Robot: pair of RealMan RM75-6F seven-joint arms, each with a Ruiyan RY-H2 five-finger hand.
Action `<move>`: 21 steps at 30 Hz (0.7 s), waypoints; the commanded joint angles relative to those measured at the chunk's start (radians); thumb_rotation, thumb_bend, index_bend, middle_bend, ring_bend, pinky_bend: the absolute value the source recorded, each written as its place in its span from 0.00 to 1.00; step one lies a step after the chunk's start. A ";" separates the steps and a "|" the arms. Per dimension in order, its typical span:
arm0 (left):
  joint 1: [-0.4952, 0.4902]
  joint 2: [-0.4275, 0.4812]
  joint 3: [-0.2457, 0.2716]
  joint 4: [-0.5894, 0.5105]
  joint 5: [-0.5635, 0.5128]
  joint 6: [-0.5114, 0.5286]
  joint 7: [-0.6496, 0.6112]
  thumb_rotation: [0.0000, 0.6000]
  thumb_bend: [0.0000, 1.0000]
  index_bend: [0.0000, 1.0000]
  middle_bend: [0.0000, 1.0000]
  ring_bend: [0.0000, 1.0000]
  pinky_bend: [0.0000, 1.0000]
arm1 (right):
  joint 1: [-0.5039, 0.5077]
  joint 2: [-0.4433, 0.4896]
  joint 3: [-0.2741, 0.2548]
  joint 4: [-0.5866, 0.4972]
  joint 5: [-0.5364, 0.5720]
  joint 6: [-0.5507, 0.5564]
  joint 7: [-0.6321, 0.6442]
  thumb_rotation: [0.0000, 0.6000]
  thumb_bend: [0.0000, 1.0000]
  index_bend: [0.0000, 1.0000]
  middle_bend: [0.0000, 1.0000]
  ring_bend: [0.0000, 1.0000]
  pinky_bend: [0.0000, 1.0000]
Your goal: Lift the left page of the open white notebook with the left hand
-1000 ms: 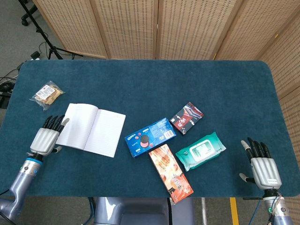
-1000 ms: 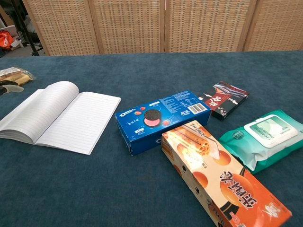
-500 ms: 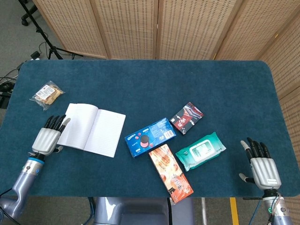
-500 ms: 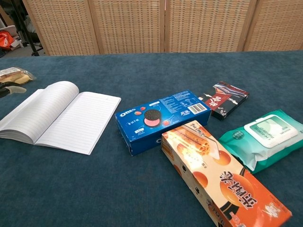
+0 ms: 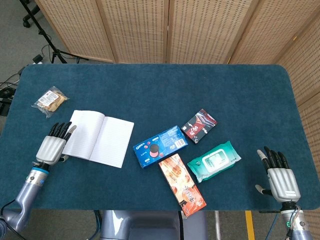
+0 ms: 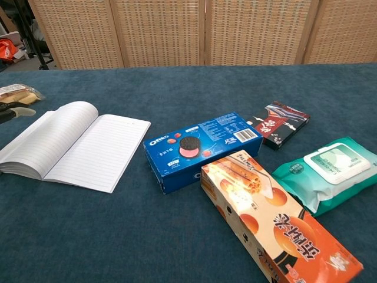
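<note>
The white notebook (image 5: 98,138) (image 6: 73,143) lies open and flat on the blue table (image 5: 160,95), at its left side. The left page (image 5: 83,134) bulges slightly near the spine. My left hand (image 5: 52,144) lies just left of that page's outer edge, fingers stretched out and apart, nothing in it; only its fingertips (image 6: 14,109) show at the left border of the chest view. My right hand (image 5: 279,175) hovers near the front right table edge, fingers spread, holding nothing.
A snack packet (image 5: 50,101) lies behind the left hand. Right of the notebook sit a blue Oreo box (image 5: 160,146), an orange box (image 5: 181,184), a dark packet (image 5: 199,125) and green wipes (image 5: 214,160). Wooden screens (image 5: 165,30) stand behind the table.
The left hand has shifted slightly toward the notebook's left edge. The notebook and the right hand have not moved.
</note>
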 commanded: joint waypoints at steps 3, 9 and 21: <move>0.001 0.003 0.002 -0.008 0.000 0.002 -0.008 1.00 0.04 0.00 0.00 0.00 0.00 | 0.000 -0.001 -0.001 0.001 0.000 -0.001 -0.001 1.00 0.05 0.00 0.00 0.00 0.00; -0.003 -0.004 0.001 0.002 -0.008 -0.010 0.006 1.00 0.04 0.00 0.00 0.00 0.00 | 0.000 0.000 -0.001 0.000 -0.001 0.000 0.001 1.00 0.05 0.00 0.00 0.00 0.00; -0.006 -0.048 0.000 0.056 0.003 0.020 0.021 1.00 0.11 0.00 0.00 0.00 0.00 | 0.000 -0.001 -0.001 0.001 0.000 0.000 0.001 1.00 0.05 0.00 0.00 0.00 0.00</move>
